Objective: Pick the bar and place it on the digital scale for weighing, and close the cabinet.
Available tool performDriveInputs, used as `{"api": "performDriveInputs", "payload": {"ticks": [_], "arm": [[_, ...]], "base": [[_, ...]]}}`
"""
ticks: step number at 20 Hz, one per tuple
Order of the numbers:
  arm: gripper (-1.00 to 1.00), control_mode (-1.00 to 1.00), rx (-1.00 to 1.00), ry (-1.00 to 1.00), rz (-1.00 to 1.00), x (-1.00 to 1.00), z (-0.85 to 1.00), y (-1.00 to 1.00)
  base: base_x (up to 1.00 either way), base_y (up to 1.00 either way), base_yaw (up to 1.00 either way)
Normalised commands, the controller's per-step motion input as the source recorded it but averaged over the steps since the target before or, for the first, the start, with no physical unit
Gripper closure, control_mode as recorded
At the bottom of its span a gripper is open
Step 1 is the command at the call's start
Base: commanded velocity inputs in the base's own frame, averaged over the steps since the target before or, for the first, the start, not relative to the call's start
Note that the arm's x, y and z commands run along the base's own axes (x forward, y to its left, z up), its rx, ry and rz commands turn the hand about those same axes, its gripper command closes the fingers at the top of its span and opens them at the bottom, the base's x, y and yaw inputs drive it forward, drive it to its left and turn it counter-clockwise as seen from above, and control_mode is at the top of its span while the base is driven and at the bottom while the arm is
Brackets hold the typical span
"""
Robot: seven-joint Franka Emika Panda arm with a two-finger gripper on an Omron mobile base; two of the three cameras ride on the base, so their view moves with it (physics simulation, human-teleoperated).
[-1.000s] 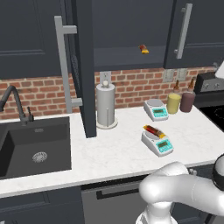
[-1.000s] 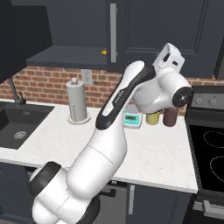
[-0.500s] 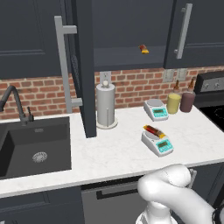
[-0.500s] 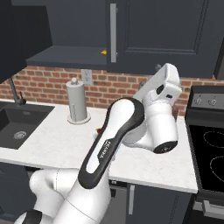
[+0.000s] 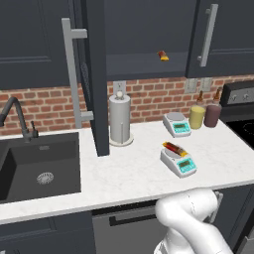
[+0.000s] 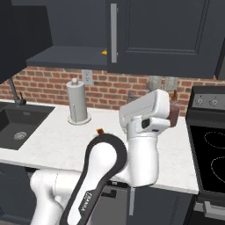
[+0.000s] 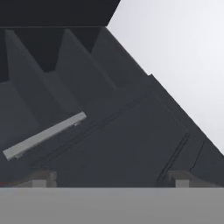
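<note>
The bar [image 5: 174, 148] lies across the round pan of the digital scale [image 5: 178, 161], the nearer of two scales on the white tabletop [image 5: 134, 173]. Its orange-yellow end points toward the front right edge of the pan and its other yellow end toward the brick wall. The pincer [image 7: 109, 177] is well apart from it: in the hand view its two fingertips [image 7: 40, 178] stand spread wide at the bottom edge with nothing between them, facing dark cabinet panels and a silver bar handle [image 7: 43, 135]. In the right base view the hand hangs over the tabletop in front of the brown bottle, above counter level.

There are two scales; the second scale [image 5: 177, 123] sits farther back, near the wall, just beside the bottles. There are two bottles: a yellow one [image 5: 197, 115] and a brown one [image 5: 213, 113], side by side. One paper-towel roll [image 5: 119, 120] stands upright on its holder. One small red-and-yellow item [image 5: 162, 55] rests on the cabinet shelf. The cabinet [image 5: 149, 37] has two doors: the left door [image 5: 94, 74] stands swung out toward the room, the right door [image 5: 223, 34] is closed. One sink [image 5: 39, 166] with one dark tap [image 5: 17, 118] lies at the left.
</note>
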Motion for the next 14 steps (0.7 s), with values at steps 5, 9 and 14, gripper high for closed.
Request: {"api": "performDriveInputs", "payload": {"ticks": [5, 9, 14], "arm": [[-1.0, -1.0, 0.0, -0.21, 0.0, -0.81, 0.0, 0.86], [-1.0, -1.0, -0.09, -0.12, 0.0, -0.88, 0.02, 1.0], [-1.0, -1.0, -0.2, 0.0, 0.0, -0.97, 0.37, 0.99]], "base": [[0.0, 0.0, 0.0], [0.0, 0.0, 0.0], [0.0, 0.0, 0.0]]}}
